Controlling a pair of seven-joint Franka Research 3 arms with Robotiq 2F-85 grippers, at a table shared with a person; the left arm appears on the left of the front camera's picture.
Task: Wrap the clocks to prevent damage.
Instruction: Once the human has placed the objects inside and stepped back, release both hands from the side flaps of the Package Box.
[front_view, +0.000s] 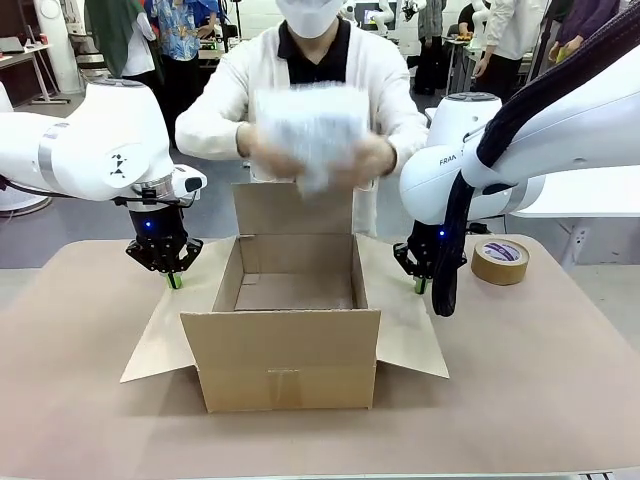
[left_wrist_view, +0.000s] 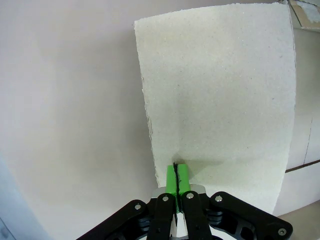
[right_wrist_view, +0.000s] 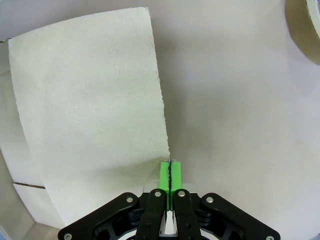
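Observation:
A person at the far side holds the whitish, shiny bubble-wrapped bundle of clocks (front_view: 310, 125) in both hands above the open brown cardboard box (front_view: 290, 350); the bundle is blurred. My left gripper (front_view: 174, 280) is shut, its green tips at the outer edge of the box's left flap (left_wrist_view: 220, 100). On the other side my right gripper (front_view: 421, 286) is also shut, with its tips at the edge of the right flap (right_wrist_view: 90, 100). Both flaps slope down and outward from the box's top edges. The inside of the box shows bare cardboard.
A brown tape roll (front_view: 500, 261) lies on the table to the right of my right gripper, and its rim (right_wrist_view: 305, 25) shows in the right wrist view. The pinkish-beige table (front_view: 540, 380) has free room in front and at both sides of the box.

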